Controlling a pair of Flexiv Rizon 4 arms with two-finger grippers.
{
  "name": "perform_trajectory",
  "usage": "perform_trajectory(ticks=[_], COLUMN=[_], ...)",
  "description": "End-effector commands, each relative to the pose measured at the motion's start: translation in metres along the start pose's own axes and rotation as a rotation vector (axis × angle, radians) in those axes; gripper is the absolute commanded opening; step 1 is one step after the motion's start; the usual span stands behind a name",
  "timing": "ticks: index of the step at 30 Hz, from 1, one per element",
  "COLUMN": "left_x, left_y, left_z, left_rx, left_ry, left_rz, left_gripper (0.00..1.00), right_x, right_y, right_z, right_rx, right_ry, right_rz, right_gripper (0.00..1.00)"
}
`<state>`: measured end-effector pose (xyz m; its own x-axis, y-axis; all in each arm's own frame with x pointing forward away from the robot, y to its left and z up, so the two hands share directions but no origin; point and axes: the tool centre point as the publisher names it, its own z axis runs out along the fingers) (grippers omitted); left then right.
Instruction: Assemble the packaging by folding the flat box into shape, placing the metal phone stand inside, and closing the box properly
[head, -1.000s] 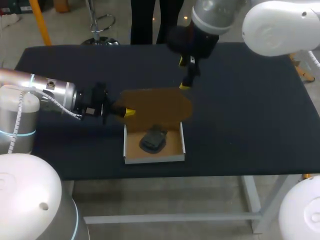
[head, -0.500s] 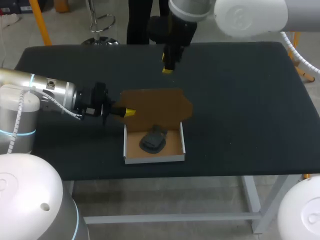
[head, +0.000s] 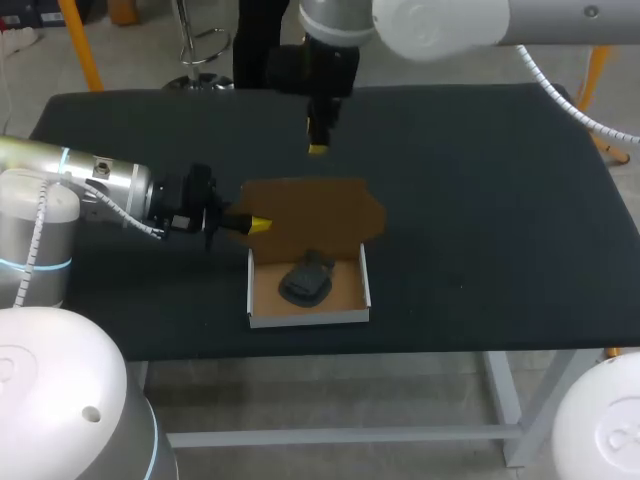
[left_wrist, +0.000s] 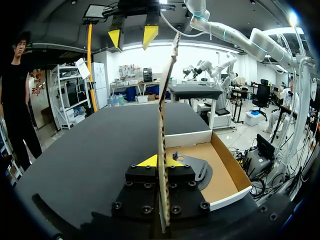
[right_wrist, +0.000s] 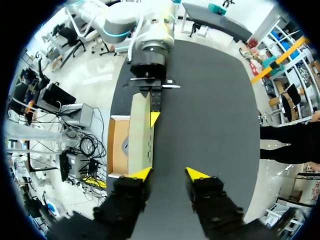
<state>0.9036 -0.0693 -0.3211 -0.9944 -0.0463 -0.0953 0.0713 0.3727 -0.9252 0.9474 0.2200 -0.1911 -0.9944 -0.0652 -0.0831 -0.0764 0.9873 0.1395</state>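
Clamping box lid (head: 315, 210), left gripper (head: 258, 226), right gripper (head: 317, 148) hovering, fingers apart

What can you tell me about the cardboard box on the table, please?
The box is a shallow cardboard tray, white outside and brown inside, resting on the black table near its front edge. The dark phone stand lies inside it. Its brown lid flap stands raised from the far wall, not closed, and the left gripper pinches the flap's side edge between both fingers.
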Motion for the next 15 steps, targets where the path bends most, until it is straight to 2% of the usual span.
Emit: perform_trajectory(ticks=[1,15], left_x=[0.001,0.001], left_y=[0.002,0.002], left_z=[0.000,0.000], left_rx=[0.002,0.002], left_ry=[0.000,0.000], left_rz=[0.000,0.000], left_gripper=[0.00,0.00], right_x=[-0.006,0.003], right_y=[0.006,0.012], right_z=[0.006,0.026], right_rx=[0.044,0.051], right_ry=[0.048,0.090], right_rz=[-0.005,-0.032], right_gripper=[0.43,0.44])
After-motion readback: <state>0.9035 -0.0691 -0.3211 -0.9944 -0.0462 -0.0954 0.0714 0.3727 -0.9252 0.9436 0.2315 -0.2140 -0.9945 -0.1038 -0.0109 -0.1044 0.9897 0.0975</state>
